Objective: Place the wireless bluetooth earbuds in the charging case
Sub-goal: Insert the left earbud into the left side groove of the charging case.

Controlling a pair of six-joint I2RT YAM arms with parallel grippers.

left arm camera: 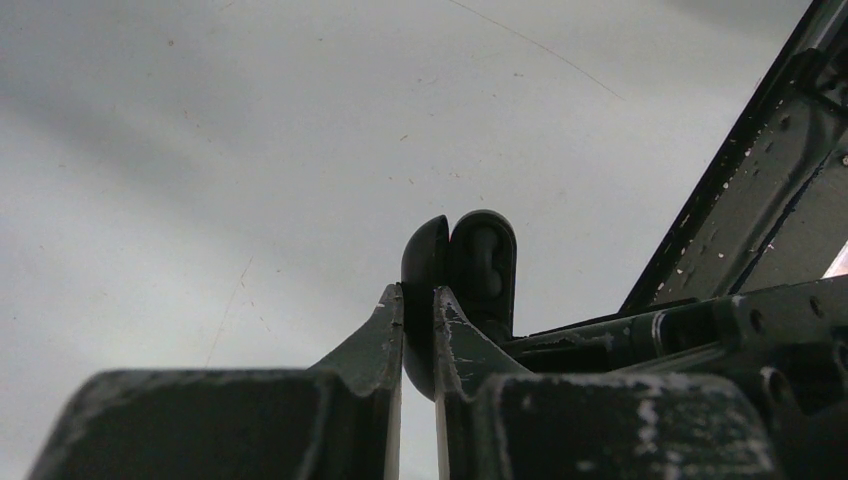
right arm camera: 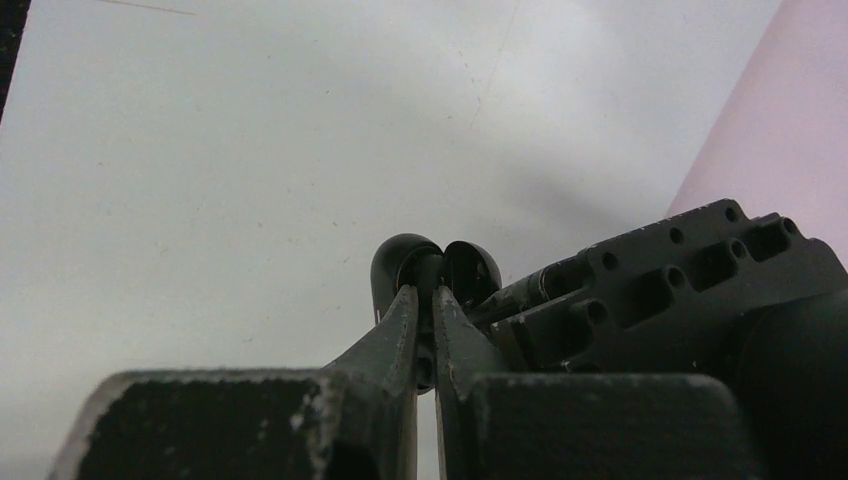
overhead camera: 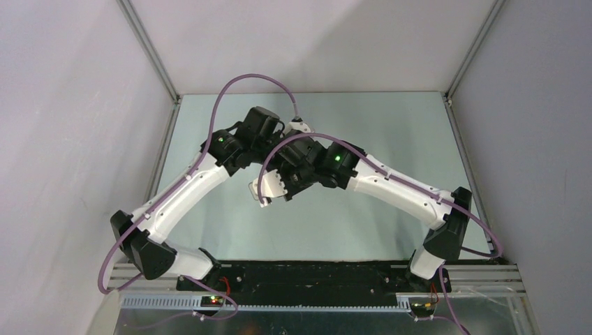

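Observation:
The glossy black charging case [left arm camera: 470,262] is held off the table, its two halves parted, seen edge-on. My left gripper [left arm camera: 418,295] is shut on the case's left half. My right gripper [right arm camera: 426,295] is shut on a thin dark part of the same case [right arm camera: 405,262], from the opposite side. Its fingers [left arm camera: 590,338] reach the case from the right in the left wrist view. A rounded shape sits in the open half; I cannot tell if it is a bud. No white earbuds show. In the top view both wrists meet mid-table and hide the case.
The pale grey-green table [overhead camera: 391,125] lies under both arms. Grey walls and metal frame rails [overhead camera: 150,63] close it in at left, right and back. The left gripper's black body [right arm camera: 690,290] fills the right of the right wrist view.

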